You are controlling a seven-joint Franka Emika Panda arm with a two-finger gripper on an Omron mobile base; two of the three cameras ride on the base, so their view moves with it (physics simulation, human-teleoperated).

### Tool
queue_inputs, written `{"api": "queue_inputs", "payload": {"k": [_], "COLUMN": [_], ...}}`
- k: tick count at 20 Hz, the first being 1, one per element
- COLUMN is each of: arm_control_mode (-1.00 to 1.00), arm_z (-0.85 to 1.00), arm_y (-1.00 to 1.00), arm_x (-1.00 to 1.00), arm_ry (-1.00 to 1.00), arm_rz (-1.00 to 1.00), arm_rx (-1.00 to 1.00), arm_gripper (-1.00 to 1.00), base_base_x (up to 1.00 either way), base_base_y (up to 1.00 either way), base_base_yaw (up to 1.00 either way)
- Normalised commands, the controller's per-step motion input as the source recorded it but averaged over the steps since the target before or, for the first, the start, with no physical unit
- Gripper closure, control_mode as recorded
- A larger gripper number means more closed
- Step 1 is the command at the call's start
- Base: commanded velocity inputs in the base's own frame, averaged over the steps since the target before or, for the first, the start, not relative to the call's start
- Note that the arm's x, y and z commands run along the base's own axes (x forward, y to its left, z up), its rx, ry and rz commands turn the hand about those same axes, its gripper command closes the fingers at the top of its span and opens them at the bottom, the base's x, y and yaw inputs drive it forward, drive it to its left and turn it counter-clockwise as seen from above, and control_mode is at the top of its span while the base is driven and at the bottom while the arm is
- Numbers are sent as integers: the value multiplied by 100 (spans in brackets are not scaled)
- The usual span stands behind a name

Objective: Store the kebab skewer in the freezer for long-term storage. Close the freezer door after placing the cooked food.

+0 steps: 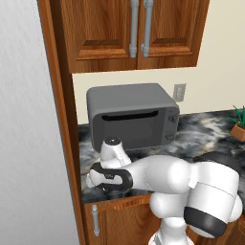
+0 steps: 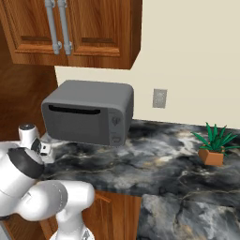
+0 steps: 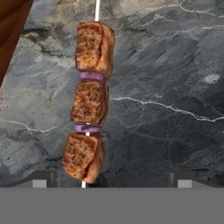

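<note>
Skewer (image 3: 89, 103) lies flat on the marble counter (image 3: 166, 87) under the wide-open, empty gripper (image 3: 112, 181); looks light, thin stick slippery, so pinch across the firm middle meat chunk.

Counter clutter, non-task
Grey toaster oven (image 2: 89, 112) on dark marble counter (image 2: 154, 159); potted plant (image 2: 213, 146) at 3 o'clock, wall outlet (image 2: 159, 98) between, wood cabinets (image 1: 136, 31) at 12.

Kebab skewer (image 3: 89, 107) ahead of the fingertips: browned, rough-crusted chunks, smooth purple rings between, thin pale stick, possibly metal. Counter (image 3: 166, 87) beneath it: dark veined marble, polished look. Toaster oven (image 1: 131, 115) beyond: matt grey. Cabinets (image 1: 129, 33) above: glossy reddish wood, metal bar handles.
</note>
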Motion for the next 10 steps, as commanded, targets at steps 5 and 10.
{"api": "queue_inputs", "payload": {"k": [5,10], "arm_control_mode": [-100,-100], "arm_z": [-8,-19], "arm_y": [12,0], "arm_x": [0,0], "arm_ry": [0,0], "arm_rz": [0,0], "arm_rx": [0,-3], "arm_gripper": [-100,-100], "base_base_x": [0,0], "base_base_y": [0,0], "base_base_yaw": [0,0]}}
